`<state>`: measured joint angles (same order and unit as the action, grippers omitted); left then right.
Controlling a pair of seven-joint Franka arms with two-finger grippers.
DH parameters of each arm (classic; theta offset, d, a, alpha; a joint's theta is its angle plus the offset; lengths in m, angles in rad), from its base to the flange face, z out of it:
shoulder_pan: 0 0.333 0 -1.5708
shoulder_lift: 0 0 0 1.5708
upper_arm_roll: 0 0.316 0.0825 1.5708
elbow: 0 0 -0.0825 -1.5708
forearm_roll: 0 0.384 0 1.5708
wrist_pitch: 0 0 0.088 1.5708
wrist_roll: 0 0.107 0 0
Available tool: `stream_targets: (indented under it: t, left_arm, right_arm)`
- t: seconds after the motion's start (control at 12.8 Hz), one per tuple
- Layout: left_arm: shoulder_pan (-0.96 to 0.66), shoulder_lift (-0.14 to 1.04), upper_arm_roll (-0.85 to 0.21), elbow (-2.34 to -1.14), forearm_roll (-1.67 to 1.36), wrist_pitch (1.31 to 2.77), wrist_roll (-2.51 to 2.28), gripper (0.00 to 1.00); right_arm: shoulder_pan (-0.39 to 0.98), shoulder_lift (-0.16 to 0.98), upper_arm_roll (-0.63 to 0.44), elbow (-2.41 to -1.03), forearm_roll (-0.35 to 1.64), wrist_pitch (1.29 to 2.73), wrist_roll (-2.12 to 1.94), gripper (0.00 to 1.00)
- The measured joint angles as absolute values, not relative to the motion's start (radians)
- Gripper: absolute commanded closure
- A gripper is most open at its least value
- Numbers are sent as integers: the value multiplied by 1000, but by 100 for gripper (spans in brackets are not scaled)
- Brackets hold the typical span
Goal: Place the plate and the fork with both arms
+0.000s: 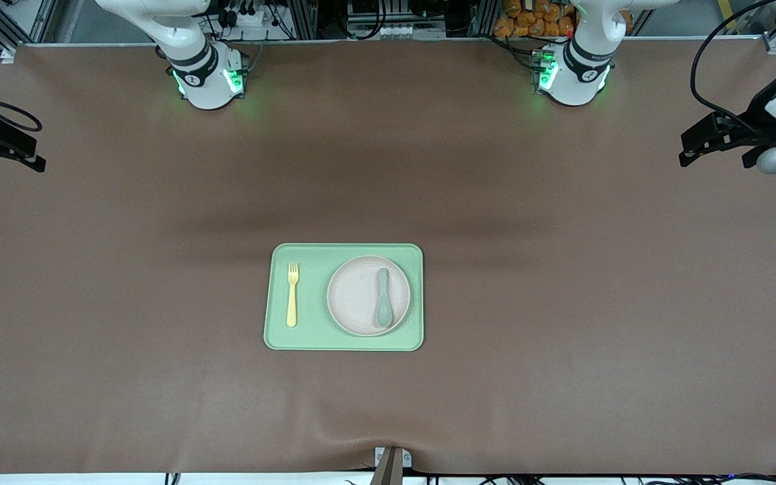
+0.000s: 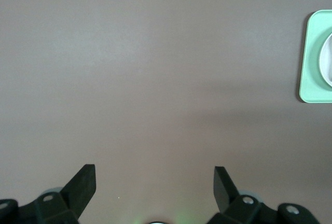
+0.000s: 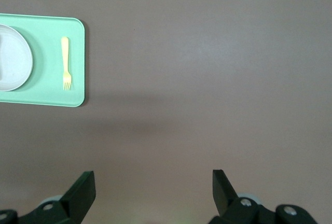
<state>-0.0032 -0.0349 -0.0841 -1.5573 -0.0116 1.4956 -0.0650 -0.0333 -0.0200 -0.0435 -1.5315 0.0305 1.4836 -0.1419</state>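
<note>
The round pale plate [image 1: 368, 295] lies on the light-green tray [image 1: 343, 340] in the middle of the table, at the tray's end toward the left arm. The pale-yellow fork [image 1: 292, 294] lies on the tray's end toward the right arm. In the right wrist view the plate [image 3: 13, 58] and fork [image 3: 66, 69] show too. A sliver of the plate [image 2: 328, 60] shows in the left wrist view. My left gripper [image 2: 154, 182] is open and empty over bare table at the left arm's end [image 1: 691, 149]. My right gripper [image 3: 154, 185] is open and empty over bare table at the right arm's end [image 1: 31, 156].
A grey-green spoon [image 1: 383, 306] lies on the plate. The tray's edge also shows in the left wrist view [image 2: 311, 89] and the right wrist view [image 3: 52, 97]. The brown mat [image 1: 563, 303] covers the table. A small bracket [image 1: 391, 461] sits at the table's edge nearest the front camera.
</note>
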Motion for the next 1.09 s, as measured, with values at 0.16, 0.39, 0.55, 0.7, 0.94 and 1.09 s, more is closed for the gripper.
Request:
stream_targets:
  t: [0.16,0.39,0.55,0.7,0.94,1.09]
  left_arm:
    - [-1,-34,-84,-1557,-12,1488,-65,0]
    - [-1,-34,-85,-1556,-12,1486,-65,0]
    - [-1,-34,-87,-1556,-12,1482,-65,0]
    - [-1,-34,-87,-1556,-12,1479,-65,0]
    - [0,-34,-87,-1546,-12,1479,-65,0]
    - [-4,-34,-88,-1538,-12,1479,-65,0]
  right_arm:
    - [-33,-20,-27,-1528,31,1484,-143,0]
    - [-32,-20,-14,-1528,28,1489,-143,0]
    - [-32,-20,-12,-1527,24,1490,-143,0]
    - [-32,-20,-12,-1527,24,1491,-143,0]
    - [-32,-20,-11,-1527,24,1494,-141,0]
    - [-32,-20,-11,-1527,24,1496,-134,0]
